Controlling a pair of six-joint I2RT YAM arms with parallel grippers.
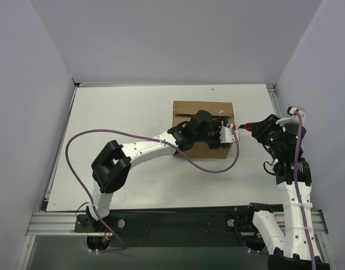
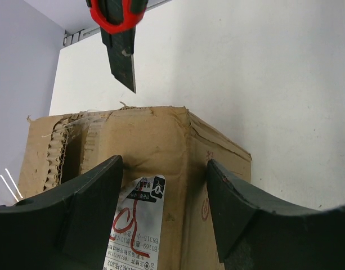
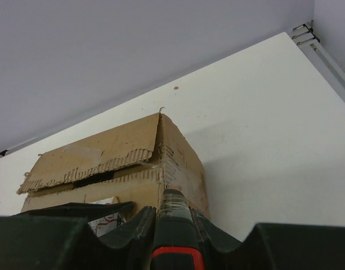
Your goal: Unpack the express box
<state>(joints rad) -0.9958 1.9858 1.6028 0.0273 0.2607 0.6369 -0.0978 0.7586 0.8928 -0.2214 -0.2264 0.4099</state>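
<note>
Pale grey walls are enclosing a white table, and the cardboard box is sitting right of centre on it, towards the far side. Its flaps are lying down, with a ragged gap showing along one torn edge. The left gripper is hovering over the top with its jaws spread wide on either side of the white label. The right gripper is clamping a red-handled knife, whose blade is pointing at the box's right end, just short of the cardboard.
</note>
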